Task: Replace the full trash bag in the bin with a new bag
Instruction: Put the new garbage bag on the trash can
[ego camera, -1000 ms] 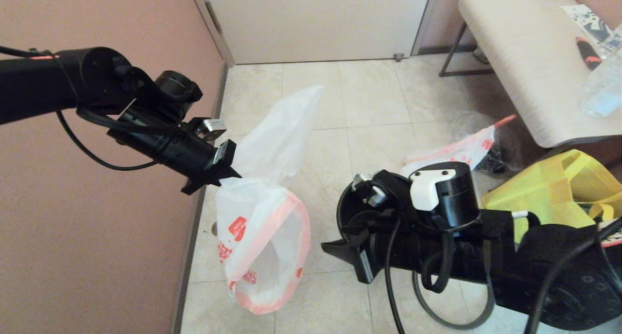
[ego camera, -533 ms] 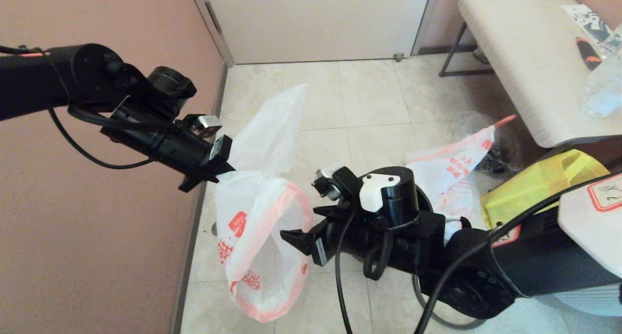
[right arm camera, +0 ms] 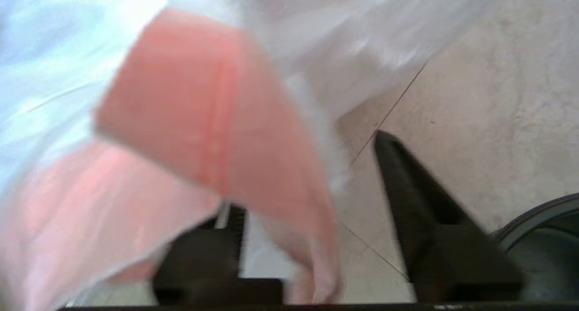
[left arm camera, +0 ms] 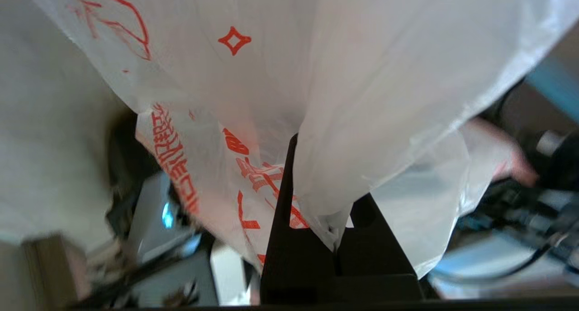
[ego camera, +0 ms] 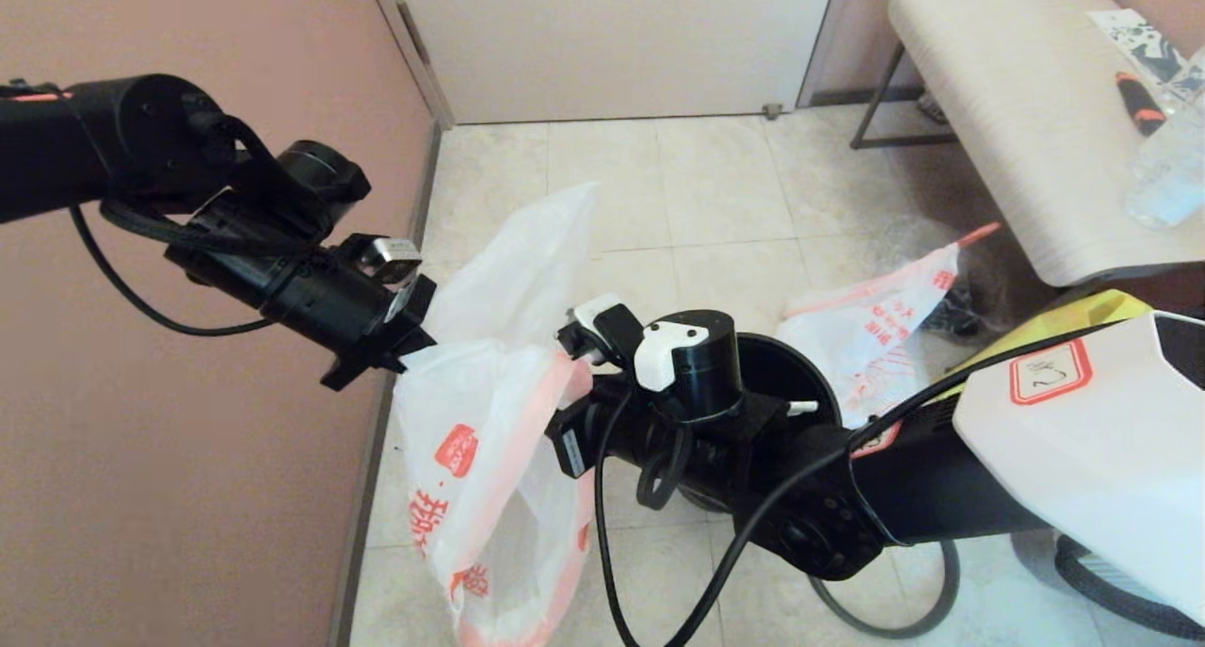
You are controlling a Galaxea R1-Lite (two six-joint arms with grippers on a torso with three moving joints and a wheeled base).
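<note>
Left gripper (ego camera: 400, 357): squeezed tight on the new bag (ego camera: 490, 459) – bag hangs over the floor.
Right gripper (right arm camera: 312, 211): jaws apart, the bag's pink edge band between them.
The bin (ego camera: 786, 369): behind the right arm.
The full trash bag (ego camera: 871, 322): on the floor beside the bin.

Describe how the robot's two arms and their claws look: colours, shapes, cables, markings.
Both arms are matte black, with loose black cables looping beside them. The left claw has flat, tapered black fingers. The right claw has wedge-shaped black fingers behind a black cylinder with a white cap; its white upper-arm shell carries a red-bordered label.
</note>
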